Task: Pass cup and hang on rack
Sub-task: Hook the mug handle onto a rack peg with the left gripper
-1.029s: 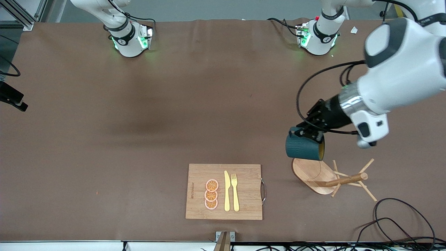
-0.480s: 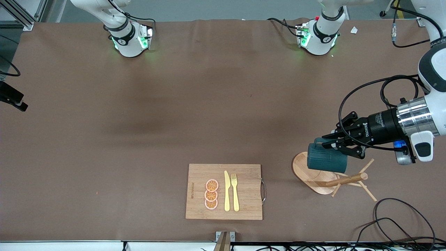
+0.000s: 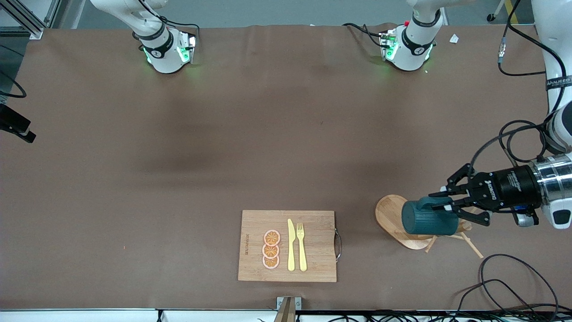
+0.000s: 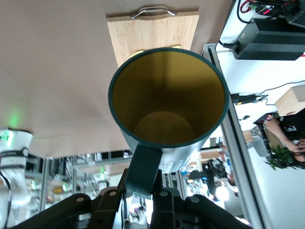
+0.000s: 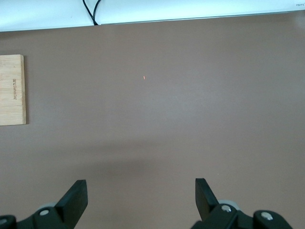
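The dark teal cup (image 3: 428, 218) lies on its side in the air over the rack, hiding the post. My left gripper (image 3: 448, 206) is shut on its handle. In the left wrist view the cup (image 4: 167, 90) shows its mustard-yellow inside, with the handle between my left gripper (image 4: 143, 188) fingers. The wooden rack's oval base (image 3: 388, 213) rests on the table under the cup, and thin pegs (image 3: 471, 245) stick out past it. My right gripper (image 5: 140, 188) is open and empty above bare brown table; its fingertips show at the left edge of the front view.
A rectangular cutting board (image 3: 315, 268) with orange slices, a yellow knife and fork lies near the table's front edge; it also shows in the left wrist view (image 4: 152, 31) and the right wrist view (image 5: 12, 90). Black cables (image 3: 514, 286) loop at the near corner by the rack.
My left gripper carried the cup toward the left arm's end and nearer the front camera, tipping it onto its side; it now covers the rack's post. The right arm's view is not comparable.
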`<state>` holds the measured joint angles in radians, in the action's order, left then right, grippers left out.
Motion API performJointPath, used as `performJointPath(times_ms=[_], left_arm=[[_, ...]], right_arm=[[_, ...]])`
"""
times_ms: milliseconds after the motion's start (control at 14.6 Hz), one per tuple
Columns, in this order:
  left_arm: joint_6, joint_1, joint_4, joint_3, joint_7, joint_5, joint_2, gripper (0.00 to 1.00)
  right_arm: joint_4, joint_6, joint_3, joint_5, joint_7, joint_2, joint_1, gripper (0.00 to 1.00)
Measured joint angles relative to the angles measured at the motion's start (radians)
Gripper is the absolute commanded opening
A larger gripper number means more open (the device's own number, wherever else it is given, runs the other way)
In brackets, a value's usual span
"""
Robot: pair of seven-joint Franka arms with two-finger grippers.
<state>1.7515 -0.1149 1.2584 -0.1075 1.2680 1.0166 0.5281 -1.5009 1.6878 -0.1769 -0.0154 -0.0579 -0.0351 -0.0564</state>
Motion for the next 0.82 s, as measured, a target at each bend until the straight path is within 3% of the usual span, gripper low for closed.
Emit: performJointPath(times_ms=[823], left_arm=[[-0.043, 0.005, 0.018, -0.012, -0.233, 0.028, 0.1, 0.0]], right_arm=[[0.0, 0.0, 0.001, 0.0, -0.001, 0.0, 0.0, 1.0]])
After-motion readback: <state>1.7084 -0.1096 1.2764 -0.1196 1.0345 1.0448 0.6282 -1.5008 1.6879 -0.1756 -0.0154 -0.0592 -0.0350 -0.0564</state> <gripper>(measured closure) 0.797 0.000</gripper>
